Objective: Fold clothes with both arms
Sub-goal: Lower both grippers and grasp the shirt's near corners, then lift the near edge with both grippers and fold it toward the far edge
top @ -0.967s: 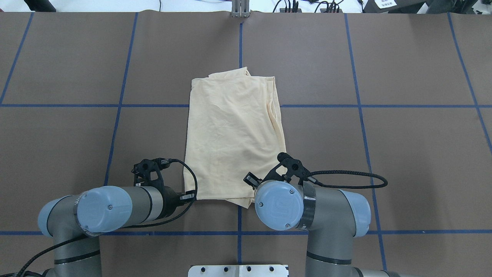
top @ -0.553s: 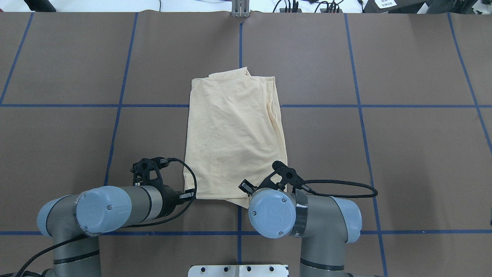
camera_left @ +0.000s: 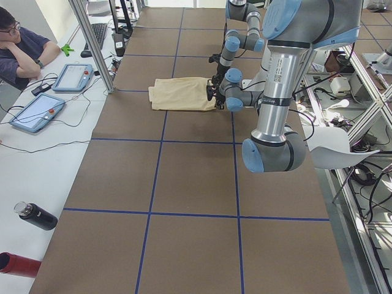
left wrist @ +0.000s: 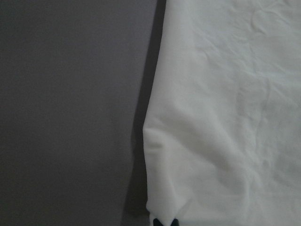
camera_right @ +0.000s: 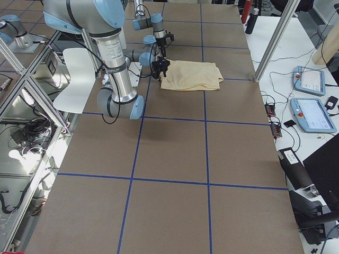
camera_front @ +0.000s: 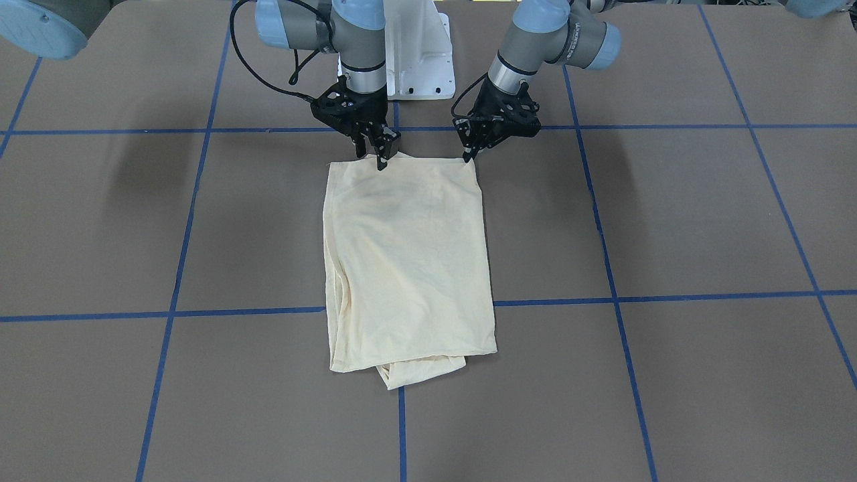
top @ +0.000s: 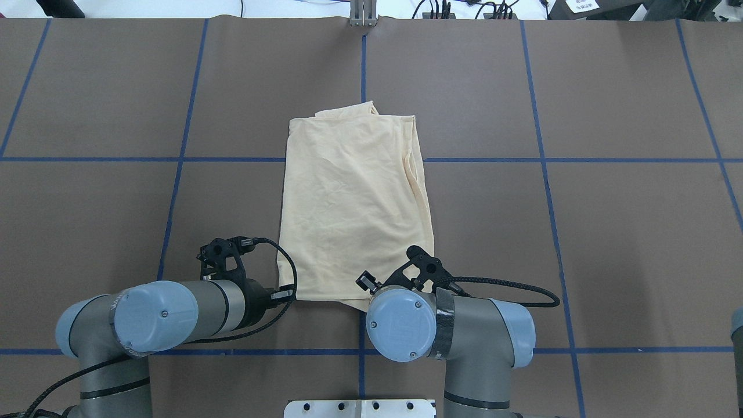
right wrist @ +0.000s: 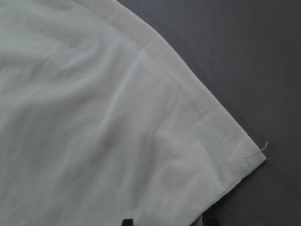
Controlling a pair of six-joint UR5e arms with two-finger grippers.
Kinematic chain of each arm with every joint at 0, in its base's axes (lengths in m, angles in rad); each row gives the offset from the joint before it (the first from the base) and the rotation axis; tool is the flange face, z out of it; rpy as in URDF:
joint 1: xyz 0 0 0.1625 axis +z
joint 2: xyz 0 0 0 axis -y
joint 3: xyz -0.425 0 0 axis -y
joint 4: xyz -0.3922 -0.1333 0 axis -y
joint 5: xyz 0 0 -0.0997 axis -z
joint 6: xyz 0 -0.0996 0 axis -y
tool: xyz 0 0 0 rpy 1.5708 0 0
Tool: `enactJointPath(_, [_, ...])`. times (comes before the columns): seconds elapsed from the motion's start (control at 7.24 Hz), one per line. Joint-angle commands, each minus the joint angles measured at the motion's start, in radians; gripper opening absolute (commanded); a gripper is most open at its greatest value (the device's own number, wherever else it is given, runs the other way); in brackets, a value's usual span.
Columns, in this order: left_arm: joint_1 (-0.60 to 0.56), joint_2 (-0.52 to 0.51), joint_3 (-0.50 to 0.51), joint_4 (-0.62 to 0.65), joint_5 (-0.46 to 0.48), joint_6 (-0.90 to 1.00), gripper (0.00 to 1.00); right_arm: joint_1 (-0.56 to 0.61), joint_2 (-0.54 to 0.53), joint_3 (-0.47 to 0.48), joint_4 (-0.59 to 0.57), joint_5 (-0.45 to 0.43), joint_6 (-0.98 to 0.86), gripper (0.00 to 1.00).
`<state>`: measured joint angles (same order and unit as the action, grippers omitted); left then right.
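**Table.** The table [top: 580, 232] is covered in a matt brown sheet marked into large rectangles by blue tape lines [top: 116, 159]. A white pedestal base [camera_front: 418, 60] sits at the middle of the near edge, on the robot's side. A small metal bracket [top: 363, 14] stands at the middle of the far edge, with black cables [top: 441, 8] behind it.

**Task item.** The shirt [top: 354, 209] lies flat at the table's middle, folded into a long rectangle that runs near to far. It straddles the centre tape line and crosses one cross line. The plain cream side faces up. At the far end a lower layer [camera_front: 415, 371] sticks out past the top layer.

**Left gripper** [camera_front: 471, 155]. Positioned at the near left corner of the shirt. The jaws are closed together on the cloth, and wrinkles run in toward the tips.

**Right gripper** [camera_front: 373, 157]. Positioned on the shirt's near edge, toward its right end. The jaws stand apart with cloth lying between the tips and are not clamped. A hemmed corner shows just beside them in the wrist view.

**Room.** A white side table [camera_left: 24, 165] runs along the far side of the main table. It carries two tablet-style pendants [camera_left: 38, 113] [camera_left: 72, 76], a black bottle [camera_left: 35, 215] and a red cylinder [camera_left: 15, 263]. A seated person [camera_left: 24, 46] leans on it. An aluminium post [camera_left: 92, 43] rises at its edge.
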<state>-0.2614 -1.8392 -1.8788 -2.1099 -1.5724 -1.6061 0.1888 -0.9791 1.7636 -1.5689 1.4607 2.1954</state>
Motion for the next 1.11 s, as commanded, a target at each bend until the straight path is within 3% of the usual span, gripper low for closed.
enactJointPath(0.0, [-0.001, 0.002, -0.006, -0.001, 0.000, 0.000, 0.00, 0.000, 0.002, -0.001, 0.003, -0.019, 0.047, 0.00])
enactJointPath(0.41, [-0.001, 0.000, -0.013, -0.001, -0.001, 0.002, 0.00, 0.023, 0.011, 0.032, 0.003, -0.039, 0.041, 0.00])
enactJointPath(0.83, [0.004, 0.017, -0.159, 0.002, -0.011, 0.009, 0.00, 0.009, -0.103, 0.311, -0.058, -0.034, 0.033, 0.00])
enactJointPath(0.97, [0.042, 0.029, -0.251, 0.057, -0.012, 0.003, 0.00, -0.038, -0.105, 0.414, -0.169, -0.036, 0.038, 0.00])
